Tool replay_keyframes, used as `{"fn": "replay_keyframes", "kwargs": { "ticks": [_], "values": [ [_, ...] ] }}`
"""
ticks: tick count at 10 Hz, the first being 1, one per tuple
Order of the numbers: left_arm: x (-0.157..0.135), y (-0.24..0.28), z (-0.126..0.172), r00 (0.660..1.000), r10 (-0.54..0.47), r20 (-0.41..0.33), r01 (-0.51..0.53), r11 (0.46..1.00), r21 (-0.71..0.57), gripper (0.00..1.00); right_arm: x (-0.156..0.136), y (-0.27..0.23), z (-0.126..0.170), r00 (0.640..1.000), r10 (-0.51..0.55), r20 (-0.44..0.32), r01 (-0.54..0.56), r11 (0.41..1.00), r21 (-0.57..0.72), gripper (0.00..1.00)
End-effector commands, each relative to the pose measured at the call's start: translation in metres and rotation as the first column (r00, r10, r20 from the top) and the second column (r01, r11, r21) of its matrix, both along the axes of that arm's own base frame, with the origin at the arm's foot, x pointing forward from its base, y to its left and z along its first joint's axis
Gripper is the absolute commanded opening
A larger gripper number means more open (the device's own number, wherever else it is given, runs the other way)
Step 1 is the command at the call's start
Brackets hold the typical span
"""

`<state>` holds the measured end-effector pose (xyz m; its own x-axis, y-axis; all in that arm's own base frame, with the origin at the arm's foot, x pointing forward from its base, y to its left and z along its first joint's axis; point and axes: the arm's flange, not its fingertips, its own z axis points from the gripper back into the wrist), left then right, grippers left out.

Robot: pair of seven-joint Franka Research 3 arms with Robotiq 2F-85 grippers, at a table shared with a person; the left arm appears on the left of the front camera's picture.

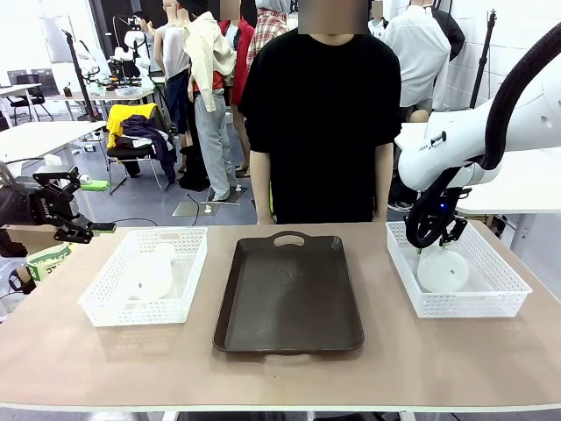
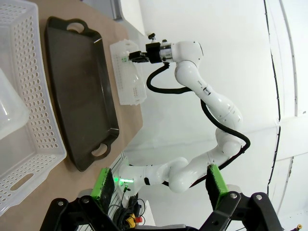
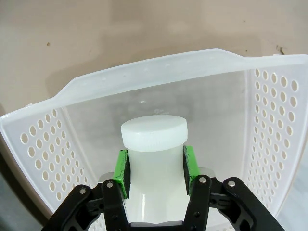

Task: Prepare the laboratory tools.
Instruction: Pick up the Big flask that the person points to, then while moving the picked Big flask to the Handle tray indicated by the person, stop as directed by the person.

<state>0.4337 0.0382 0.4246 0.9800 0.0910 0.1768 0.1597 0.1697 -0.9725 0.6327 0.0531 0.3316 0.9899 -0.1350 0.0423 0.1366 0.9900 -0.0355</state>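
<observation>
One frosted-white flask (image 1: 443, 270) lies in the right white mesh basket (image 1: 508, 282). My right gripper (image 1: 431, 240) reaches down into that basket. In the right wrist view its green pads (image 3: 122, 172) press both sides of the flask's neck (image 3: 154, 161) just under the round cap, so the right gripper (image 3: 155, 168) is shut on it. A second flask (image 1: 152, 273) lies in the left mesh basket (image 1: 101, 298). My left gripper (image 1: 77, 230) hangs off the table's left end, away from that basket, and its fingers (image 2: 103, 186) stand wide apart with nothing between them.
A dark brown tray (image 1: 289, 298) with handles lies bare at the table's middle between the two baskets. A person in a black shirt (image 1: 317, 96) stands at the far side behind the tray, hands out of sight. The wood tabletop (image 1: 280, 373) runs along the front edge.
</observation>
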Motion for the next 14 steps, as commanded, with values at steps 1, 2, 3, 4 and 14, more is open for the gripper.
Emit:
{"fn": "replay_keyframes", "kwargs": {
  "ticks": [1, 2, 3, 4, 14],
  "values": [
    [-0.001, 0.001, 0.001, 1.000, 0.002, 0.003, -0.002, 1.000, -0.004, 1.00, 0.000, 0.001, 0.000, 1.000, 0.003, -0.001, -0.003, 1.000, 0.000, 0.00],
    [-0.001, 0.001, 0.001, 1.000, 0.002, 0.003, -0.002, 1.000, -0.004, 1.00, 0.000, 0.001, 0.000, 1.000, 0.003, -0.001, -0.003, 1.000, 0.000, 0.00],
    [-0.001, 0.001, 0.001, 1.000, 0.002, 0.003, -0.002, 1.000, -0.004, 1.00, 0.000, 0.001, 0.000, 1.000, 0.003, -0.001, -0.003, 1.000, 0.000, 0.00],
    [-0.001, 0.001, 0.001, 1.000, 0.002, 0.003, -0.002, 1.000, -0.004, 1.00, 0.000, 0.001, 0.000, 1.000, 0.003, -0.001, -0.003, 1.000, 0.000, 0.00],
    [-0.001, 0.001, 0.001, 1.000, 0.002, 0.003, -0.002, 1.000, -0.004, 1.00, -0.004, -0.011, 0.011, 1.000, 0.009, -0.008, -0.008, 0.999, 0.041, 0.00]
  ]
}}
